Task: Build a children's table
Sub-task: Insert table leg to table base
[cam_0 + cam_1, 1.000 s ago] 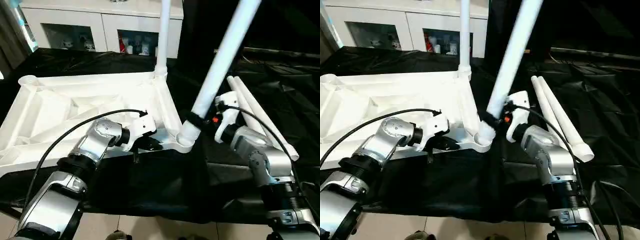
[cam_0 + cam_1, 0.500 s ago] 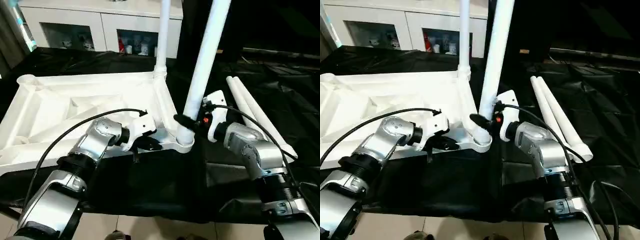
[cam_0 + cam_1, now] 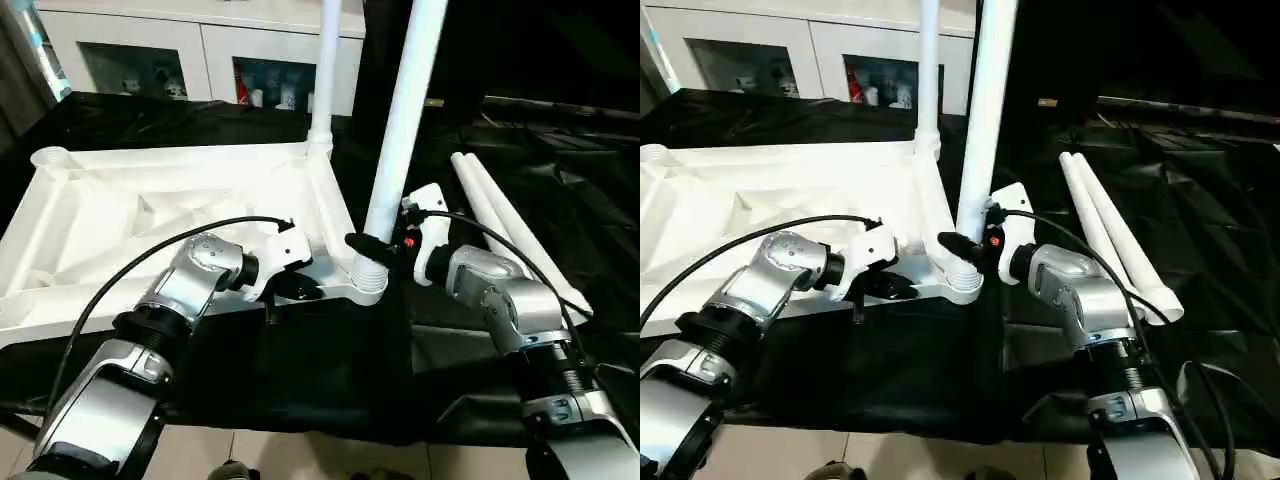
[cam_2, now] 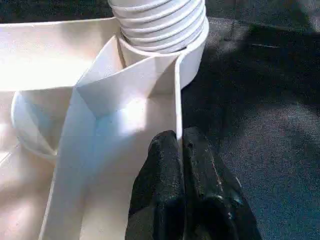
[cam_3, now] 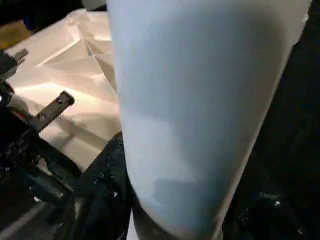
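Since the previous second my right gripper (image 3: 372, 243) has swung the leg (image 3: 398, 130) from a lean to upright; its threaded end sits in the corner socket (image 3: 366, 281), fingers clamped round it. Left gripper (image 4: 181, 150) pinches the tabletop (image 3: 180, 215) rim beside that socket. Two spare legs (image 3: 505, 225) lie beyond my right gripper.

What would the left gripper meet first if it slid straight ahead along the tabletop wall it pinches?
Probably the corner socket holding the leg's ribbed end; the left gripper points along the tabletop wall toward it.
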